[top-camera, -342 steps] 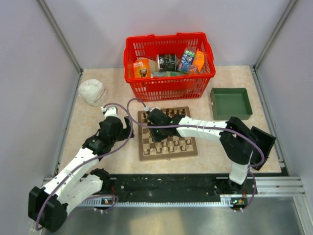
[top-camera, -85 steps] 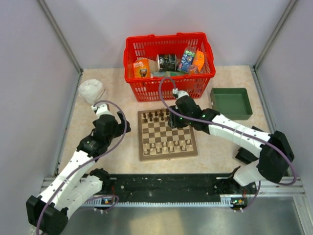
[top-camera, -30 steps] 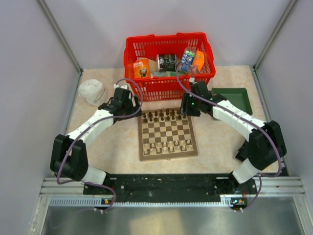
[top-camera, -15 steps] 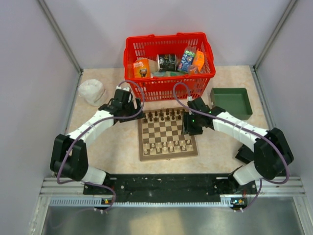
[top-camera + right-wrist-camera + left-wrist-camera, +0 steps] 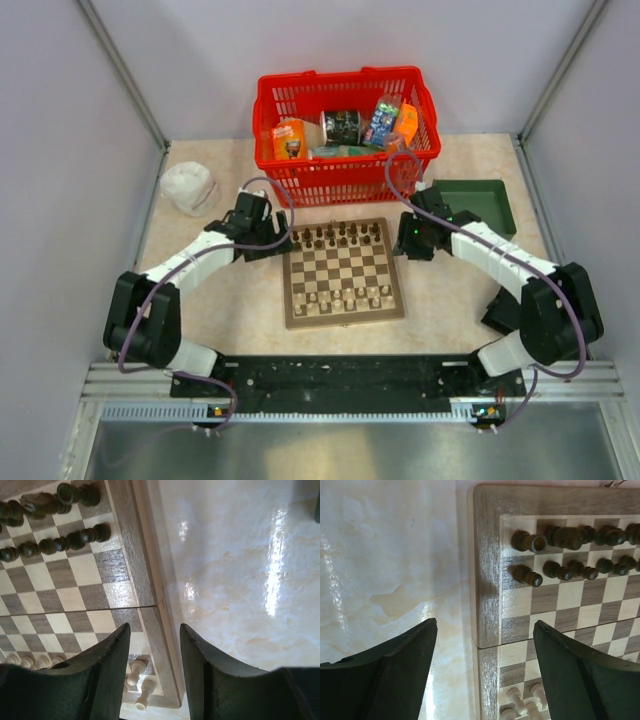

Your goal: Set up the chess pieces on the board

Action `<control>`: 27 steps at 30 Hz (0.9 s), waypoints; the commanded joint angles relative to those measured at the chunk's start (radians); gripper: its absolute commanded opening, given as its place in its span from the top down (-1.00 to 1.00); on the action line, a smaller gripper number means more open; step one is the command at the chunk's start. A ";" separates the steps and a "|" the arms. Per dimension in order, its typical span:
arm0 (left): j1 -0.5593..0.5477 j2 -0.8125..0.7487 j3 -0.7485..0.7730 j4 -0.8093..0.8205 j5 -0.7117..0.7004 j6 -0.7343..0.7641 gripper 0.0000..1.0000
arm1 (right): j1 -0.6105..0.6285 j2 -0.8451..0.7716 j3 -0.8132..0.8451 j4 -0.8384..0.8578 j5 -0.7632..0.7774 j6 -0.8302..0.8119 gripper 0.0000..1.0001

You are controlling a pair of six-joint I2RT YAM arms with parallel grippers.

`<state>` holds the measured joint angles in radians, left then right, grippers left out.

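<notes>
Between the wide-spread, empty fingers of my left claw (image 5: 485,625) lies the left border of the board (image 5: 485,555), near its far-left corner. My right claw (image 5: 153,627) hangs over the board's right edge, its fingers parted by a narrower gap with nothing gripped. Dark pieces (image 5: 340,236) fill the two far rows, and pale pieces (image 5: 346,298) stand in the two near rows. The board rests flat at the middle of the table (image 5: 230,300). Beyond its far edge stands a red basket (image 5: 345,185), and a green tray (image 5: 480,205) sits at the far right.
</notes>
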<state>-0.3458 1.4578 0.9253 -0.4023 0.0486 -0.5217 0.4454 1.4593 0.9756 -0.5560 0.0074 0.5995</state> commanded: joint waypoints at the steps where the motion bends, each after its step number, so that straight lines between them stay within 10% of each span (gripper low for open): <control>1: 0.010 -0.001 -0.051 0.065 0.000 -0.043 -0.64 | -0.028 0.016 -0.003 0.076 0.026 0.006 0.12; 13: 0.031 -0.014 -0.121 0.060 -0.033 -0.055 -0.18 | -0.040 0.125 -0.034 0.151 0.080 -0.014 0.23; 27: 0.034 0.070 -0.109 0.099 0.042 -0.052 -0.13 | -0.039 0.222 -0.029 0.226 -0.037 -0.050 0.24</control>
<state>-0.3145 1.4967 0.8062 -0.3305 0.0654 -0.5770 0.4095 1.6337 0.9203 -0.3939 0.0372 0.5697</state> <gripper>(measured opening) 0.565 0.379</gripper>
